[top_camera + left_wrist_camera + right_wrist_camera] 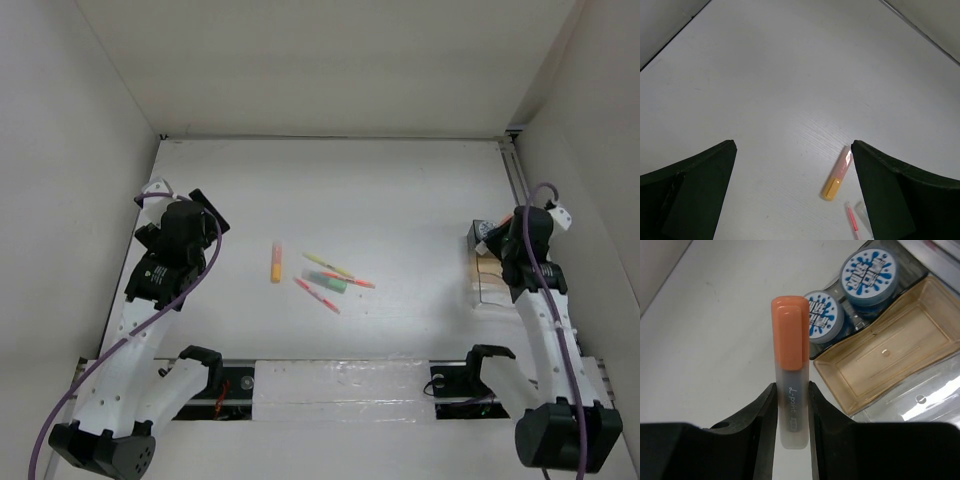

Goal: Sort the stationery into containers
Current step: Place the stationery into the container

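My right gripper (791, 405) is shut on an orange-capped marker (790, 360) and holds it beside the clear tray (890, 347) with a tan bottom. Two blue-and-white rolls (869, 271) sit in the tray's dark end compartment. In the top view the right gripper (507, 243) hangs over the tray (487, 283) at the right. A yellow-orange marker (275, 262), a green marker (331, 283) and thin red-pink pens (316, 294) lie mid-table. My left gripper (200, 215) is open and empty, left of them; the yellow-orange marker (837, 173) lies near its right finger.
White walls enclose the table on the left, back and right. A metal rail (517, 170) runs along the right edge behind the tray. A clear strip (340, 385) lies along the near edge between the arm bases.
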Tool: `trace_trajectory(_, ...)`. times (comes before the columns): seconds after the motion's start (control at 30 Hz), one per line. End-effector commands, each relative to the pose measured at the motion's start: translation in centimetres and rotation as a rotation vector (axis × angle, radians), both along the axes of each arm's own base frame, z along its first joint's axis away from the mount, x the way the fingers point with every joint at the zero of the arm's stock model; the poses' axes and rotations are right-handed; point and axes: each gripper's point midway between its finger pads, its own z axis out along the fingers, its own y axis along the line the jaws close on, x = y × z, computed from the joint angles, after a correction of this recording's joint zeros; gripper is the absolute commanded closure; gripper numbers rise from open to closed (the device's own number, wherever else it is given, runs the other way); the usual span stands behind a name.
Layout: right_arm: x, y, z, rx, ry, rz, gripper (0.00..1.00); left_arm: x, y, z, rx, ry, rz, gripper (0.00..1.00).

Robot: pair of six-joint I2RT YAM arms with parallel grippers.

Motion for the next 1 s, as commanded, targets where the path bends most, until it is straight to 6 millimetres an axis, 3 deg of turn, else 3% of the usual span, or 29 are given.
trace_trajectory(0.0, -1.0, -2.3, 1.4, 0.054, -0.069, -0.124, 1.00, 0.2, 0.1, 0.3, -0.001, -0.020, 0.002, 0.00)
trace_trajectory(0.17, -2.5, -5.5, -1.5, 0.116, -0.019, -0.251, 1.00, 0.1, 0.1, 0.5, -0.004, -0.029, 0.002, 0.00)
trace_trajectory(0.33, -2.4, -8.0, -3.1, 0.149, -0.007, -0.320, 1.00, 0.1, 0.0, 0.5, -0.001, -0.024, -0.010, 0.00)
trace_trajectory(0.6, -0.7, -8.1, -3.9, 0.204, -0.041, -0.317, 1.00, 0.4, -0.2, 0.0, -0.001, -0.004, -0.018, 0.00)
trace_trajectory(0.97, -0.7, -8.6, -7.6, 0.231, 0.038, -0.348, 1.00, 0.4, -0.2, -0.6, 0.004, 0.014, -0.018, 0.00)
